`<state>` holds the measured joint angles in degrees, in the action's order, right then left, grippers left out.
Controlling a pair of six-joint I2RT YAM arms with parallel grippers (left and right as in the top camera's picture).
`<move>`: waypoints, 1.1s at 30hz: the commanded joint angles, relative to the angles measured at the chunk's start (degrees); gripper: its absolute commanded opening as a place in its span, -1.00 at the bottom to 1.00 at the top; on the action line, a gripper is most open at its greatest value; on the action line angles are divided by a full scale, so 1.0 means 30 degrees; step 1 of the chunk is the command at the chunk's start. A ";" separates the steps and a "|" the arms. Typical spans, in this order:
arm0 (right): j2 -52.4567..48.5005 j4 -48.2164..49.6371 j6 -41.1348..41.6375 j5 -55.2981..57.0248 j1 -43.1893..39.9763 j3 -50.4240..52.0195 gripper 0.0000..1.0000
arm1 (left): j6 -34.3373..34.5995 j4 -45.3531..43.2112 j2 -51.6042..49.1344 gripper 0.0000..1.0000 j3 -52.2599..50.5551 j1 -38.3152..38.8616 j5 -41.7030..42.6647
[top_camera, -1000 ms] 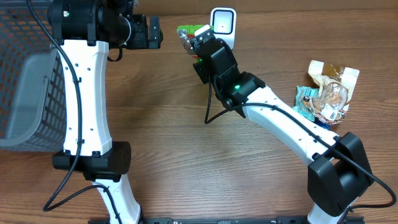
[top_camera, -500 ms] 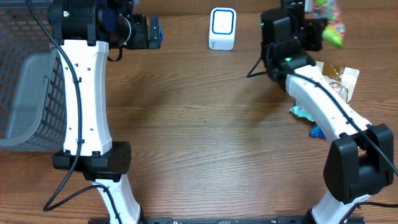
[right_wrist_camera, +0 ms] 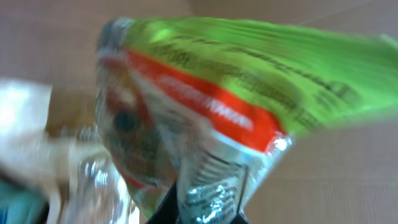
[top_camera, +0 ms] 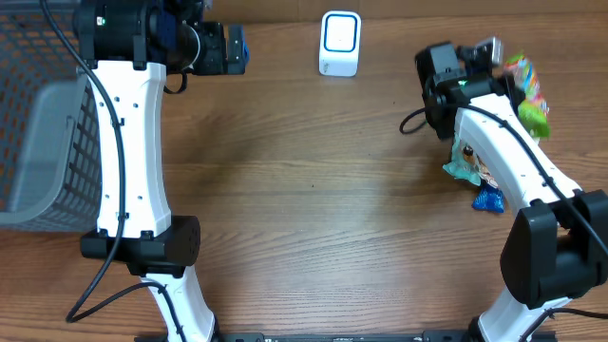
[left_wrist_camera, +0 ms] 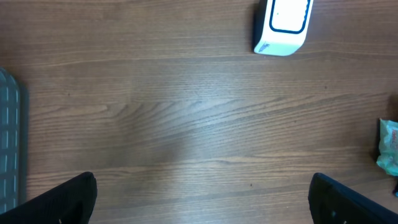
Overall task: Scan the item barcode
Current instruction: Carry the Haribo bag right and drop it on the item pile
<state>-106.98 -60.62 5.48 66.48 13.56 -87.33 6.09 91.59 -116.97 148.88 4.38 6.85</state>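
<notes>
The table (top_camera: 313, 218) is brown wood. A gray basket (top_camera: 38, 123) sits at 9 o'clock and packets (top_camera: 465, 169) lie at 3 o'clock. At 2 o'clock, the right claw (right_wrist_camera: 202, 210) pinches the green bag (top_camera: 529, 95). At 11 o'clock, the left claw (left_wrist_camera: 202, 196) is wide open. A white scanner (top_camera: 340, 43) stands at 12 o'clock.

The crinkly plastic snack bag (right_wrist_camera: 205, 106) pinched in the right gripper (right_wrist_camera: 200, 210) is shining like foil. Under the gripper, the wooden table (left_wrist_camera: 186, 124) is looking smooth and dull.

Print on green snack packet (right_wrist_camera: 205, 93) motion-blurred, unreadable. No legible text elsewhere.
</notes>
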 commanded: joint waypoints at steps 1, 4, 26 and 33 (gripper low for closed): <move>0.0729 -0.2157 0.3854 -0.0357 -0.0219 -0.0270 -0.81 | 0.0262 -0.0044 -0.0131 1.00 0.0284 -0.0080 0.0073; 0.0729 -0.4007 0.5158 -0.0568 -0.0495 -0.0270 -0.02 | 0.0262 -0.0044 -0.0131 1.00 0.0284 -0.0080 0.0073; 0.6936 -0.5588 0.2739 -2.0123 -0.0546 -1.0091 1.00 | 0.0262 -0.0044 -0.0131 1.00 0.0284 -0.0080 0.0073; 1.1132 -0.5931 0.2732 -2.1777 -0.0546 -1.0171 1.00 | 0.0262 -0.0044 -0.0131 1.00 0.0284 -0.0080 0.0073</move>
<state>-77.78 -78.00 13.91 4.19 11.77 -116.33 6.09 91.53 -116.97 148.88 4.38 6.83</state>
